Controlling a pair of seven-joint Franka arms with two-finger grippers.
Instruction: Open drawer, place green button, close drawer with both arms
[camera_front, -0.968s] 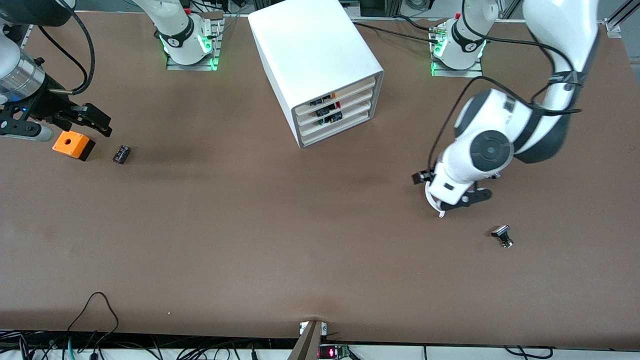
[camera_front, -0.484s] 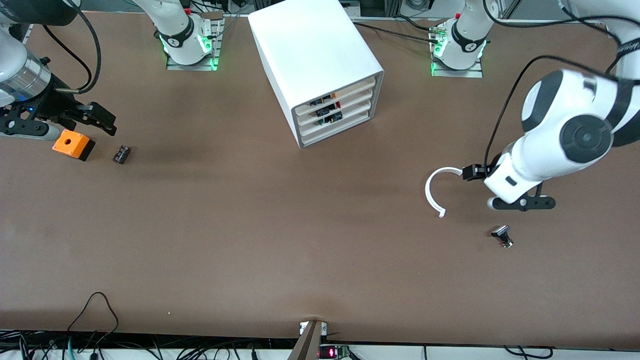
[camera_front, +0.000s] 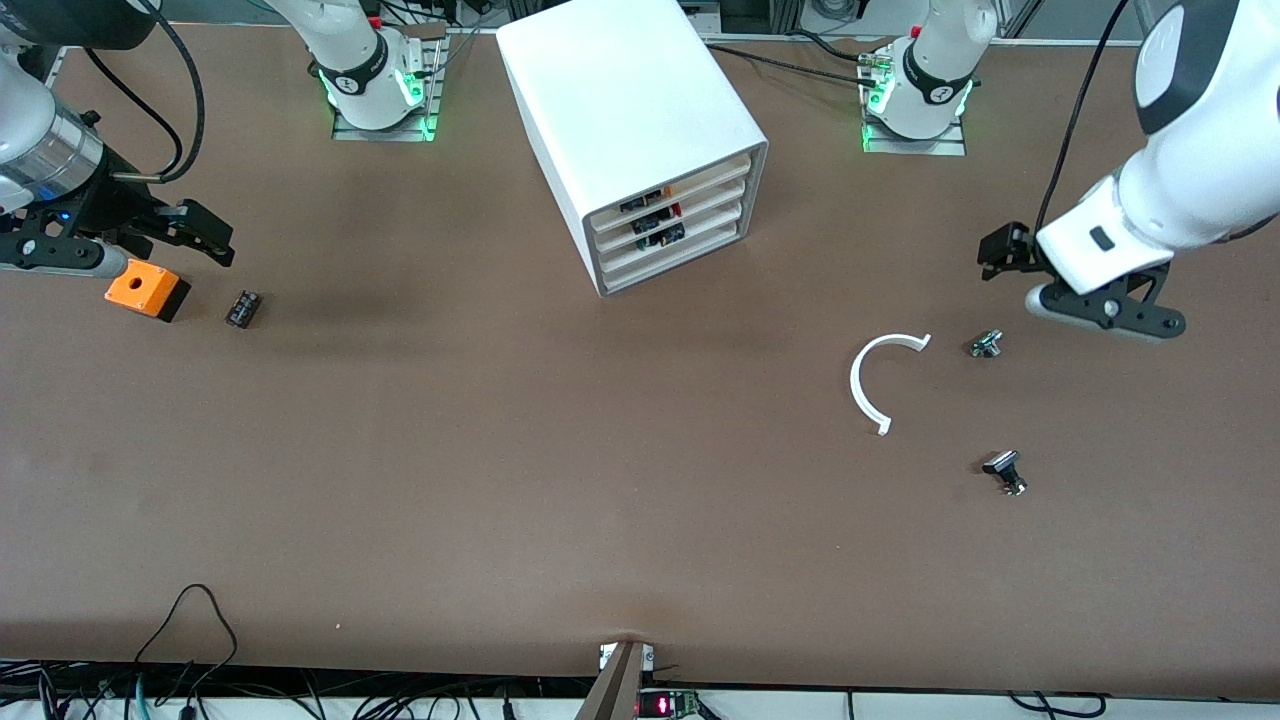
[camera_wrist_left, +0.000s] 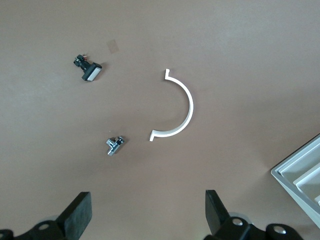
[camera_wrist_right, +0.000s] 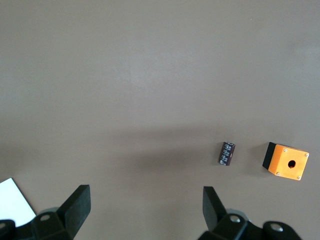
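The white cabinet (camera_front: 640, 110) stands between the arm bases with all four drawers pushed in. The third drawer (camera_front: 700, 224) is shut. A corner of the cabinet's drawers shows in the left wrist view (camera_wrist_left: 300, 175). A green-capped button shows in the cabinet's lowest filled drawer. My left gripper (camera_front: 1035, 285) (camera_wrist_left: 148, 215) is open and empty, up over the table toward the left arm's end, near a small silvery part (camera_front: 986, 344) (camera_wrist_left: 115, 145). My right gripper (camera_front: 205, 240) (camera_wrist_right: 146, 210) is open and empty, over the table beside the orange box (camera_front: 146, 289) (camera_wrist_right: 286, 161).
A white plastic arc (camera_front: 862, 385) (camera_wrist_left: 186, 107) lies beside the silvery part. A black-and-silver flat-headed switch (camera_front: 1003, 468) (camera_wrist_left: 89, 68) lies nearer the front camera. A small dark cylinder (camera_front: 243, 308) (camera_wrist_right: 227, 153) lies next to the orange box.
My left arm has swung from above the white arc toward its own end of the table, uncovering the arc and the small silvery part. My right gripper has barely shifted.
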